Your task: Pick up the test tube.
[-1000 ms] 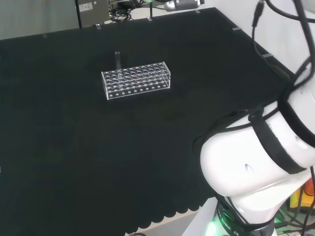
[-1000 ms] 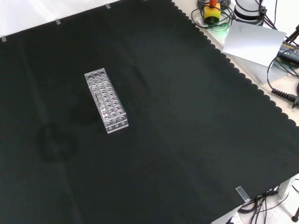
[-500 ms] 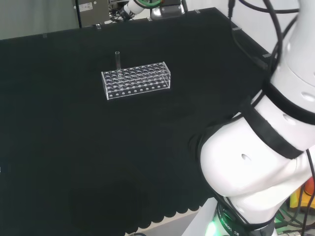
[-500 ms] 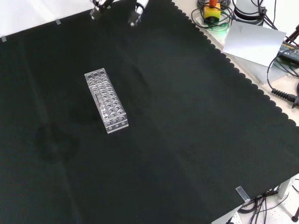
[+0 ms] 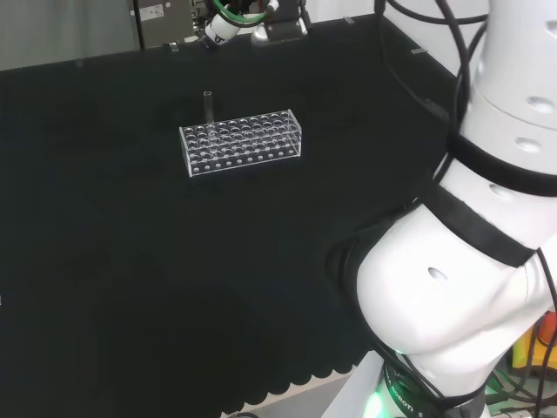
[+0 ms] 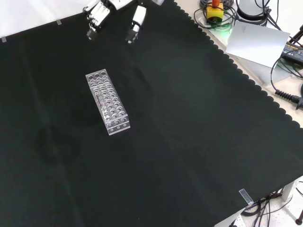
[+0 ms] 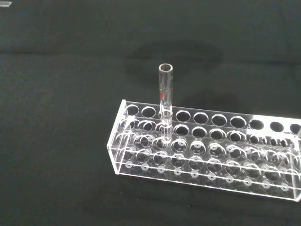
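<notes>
I see the hand (image 6: 105, 10) at the far edge of the black cloth (image 6: 189, 142) in the front view, fingers (image 6: 134, 22) straight and apart, holding nothing. The test tube (image 7: 166, 101) stands upright in the clear rack (image 6: 107, 101), well apart from the hand and nearer the camera. I can read no writing on tube or rack.
</notes>
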You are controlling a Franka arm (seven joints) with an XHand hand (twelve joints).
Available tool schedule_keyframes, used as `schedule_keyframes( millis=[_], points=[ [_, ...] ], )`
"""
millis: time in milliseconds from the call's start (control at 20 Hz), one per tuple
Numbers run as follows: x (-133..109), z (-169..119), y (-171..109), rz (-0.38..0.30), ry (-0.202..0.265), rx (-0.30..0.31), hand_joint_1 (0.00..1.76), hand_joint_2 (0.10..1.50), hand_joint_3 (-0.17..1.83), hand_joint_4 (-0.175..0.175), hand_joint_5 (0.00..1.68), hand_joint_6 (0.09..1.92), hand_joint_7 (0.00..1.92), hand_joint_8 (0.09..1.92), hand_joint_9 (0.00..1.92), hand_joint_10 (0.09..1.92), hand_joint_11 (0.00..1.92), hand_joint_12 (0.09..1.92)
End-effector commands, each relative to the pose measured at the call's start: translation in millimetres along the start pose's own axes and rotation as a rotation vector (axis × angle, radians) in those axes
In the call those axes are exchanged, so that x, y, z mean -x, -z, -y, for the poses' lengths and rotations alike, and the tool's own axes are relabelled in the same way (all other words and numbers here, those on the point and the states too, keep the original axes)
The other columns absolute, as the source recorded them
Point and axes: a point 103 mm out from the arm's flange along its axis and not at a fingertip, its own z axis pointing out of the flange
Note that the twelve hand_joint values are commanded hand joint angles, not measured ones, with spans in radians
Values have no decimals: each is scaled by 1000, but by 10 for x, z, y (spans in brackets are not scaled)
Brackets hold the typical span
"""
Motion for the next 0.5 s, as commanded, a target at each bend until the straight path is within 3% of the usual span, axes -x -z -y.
schedule_keyframes(
  millis=[50, 500],
  points=[
    [-88, -454, -323, 25, 15, -65, 733, 1002, -7, -132, 377, 87, 418, 908, 358, 906, 102, 1571],
    [-109, -757, -569, 73, 25, -123, 745, 1005, -8, -133, 401, 87, 477, 892, 413, 872, 111, 1565]
  ],
)
